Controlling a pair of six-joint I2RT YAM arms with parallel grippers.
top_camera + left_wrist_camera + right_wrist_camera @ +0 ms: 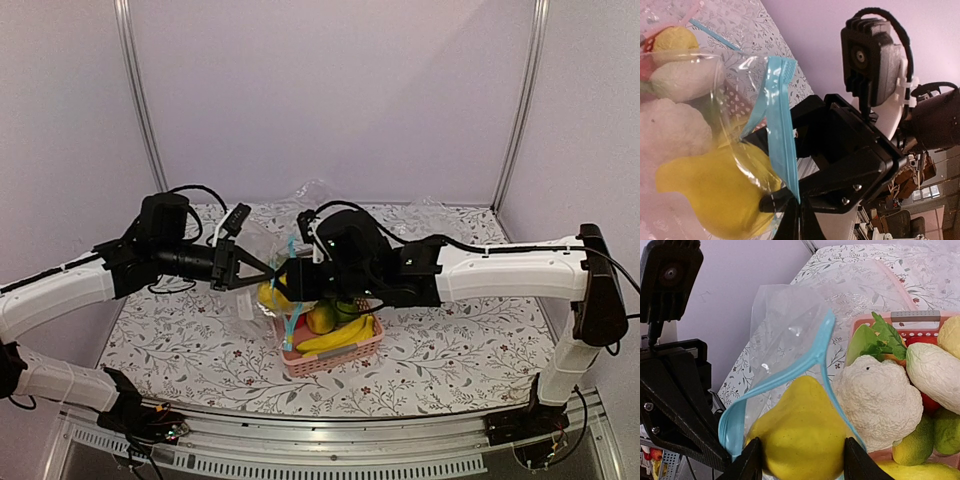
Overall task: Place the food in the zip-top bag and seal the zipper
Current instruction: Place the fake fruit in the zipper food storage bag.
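Note:
My left gripper (pixel 248 268) is shut on the light-blue zipper (pixel 782 145) at one end of the transparent zip-top bag (pixel 785 315) and holds it up, mouth open. My right gripper (pixel 802 462) is opening around the yellow lemon-like fruit (pixel 805 430), which sits in the bag's mouth between the two zipper strips (pixel 790 371). In the left wrist view the fruit (pixel 715 195) shows through the plastic. The white oblong piece (pixel 935 375) and a round green fruit (pixel 947 432) lie in the pink basket. In the top view the grippers meet above the basket's left end, the right gripper (pixel 284 278) beside the left.
The pink lattice basket (pixel 335 360) stands at the table's front middle. It holds a white cauliflower (pixel 880 400), a yellow banana bunch (pixel 335 338), leafy greens (pixel 875 337) and other toy produce. A second clear bag (pixel 320 195) lies at the back.

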